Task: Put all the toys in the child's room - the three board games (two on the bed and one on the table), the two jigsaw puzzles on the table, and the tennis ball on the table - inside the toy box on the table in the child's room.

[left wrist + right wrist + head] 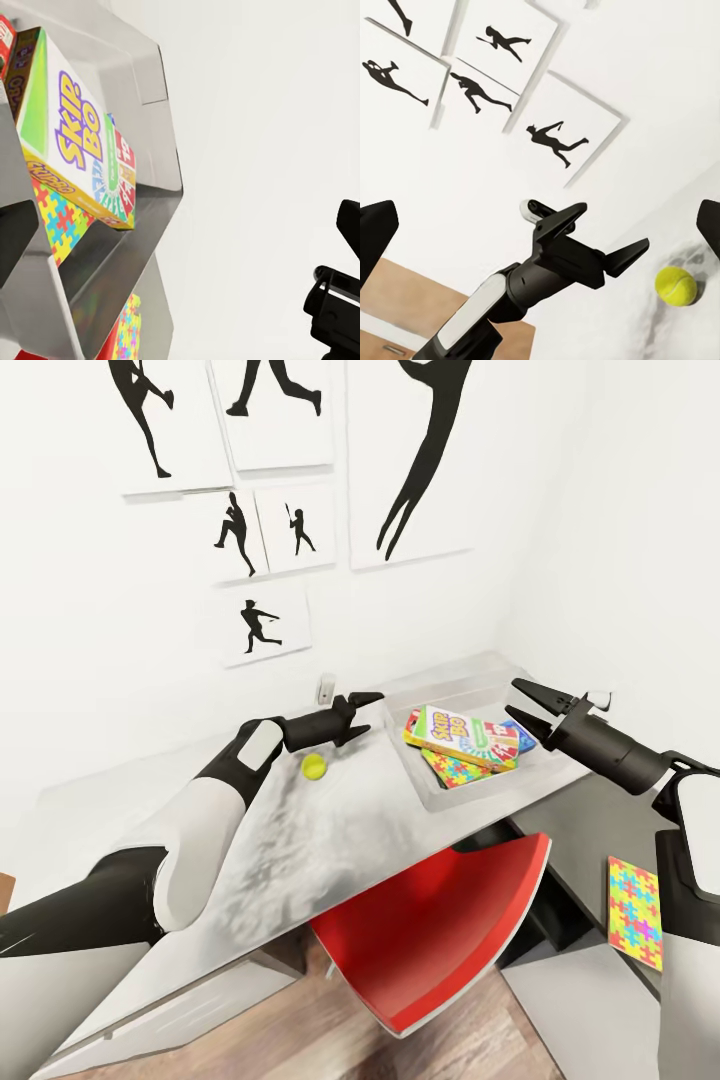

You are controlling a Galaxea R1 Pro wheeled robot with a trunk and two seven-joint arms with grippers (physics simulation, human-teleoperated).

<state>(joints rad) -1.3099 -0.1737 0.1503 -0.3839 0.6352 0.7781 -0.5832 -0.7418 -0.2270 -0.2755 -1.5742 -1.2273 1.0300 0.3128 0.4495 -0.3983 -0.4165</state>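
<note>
Looking down from the head view, the tennis ball (314, 765) is seen loose on the table (300, 860), just below the left gripper (366, 714), whose jaws are spread with nothing between them. The toy box (440, 795) already holds the SKIP BO game (462, 736) and a puzzle (452, 768); another puzzle (636, 911) lies on the lower desk (590, 1000) to the right. The right gripper (522, 700) hangs open over the box. A clumsy descent could nudge the ball, and it might be rolled off the edge.

From the left wrist view, the SKIP BO game (79, 150) is seen tilted on other boxes, so it could probably be dislodged.

From the right wrist view, the ball (676, 285) is shown just beyond the left gripper (615, 237), untouched.
</note>
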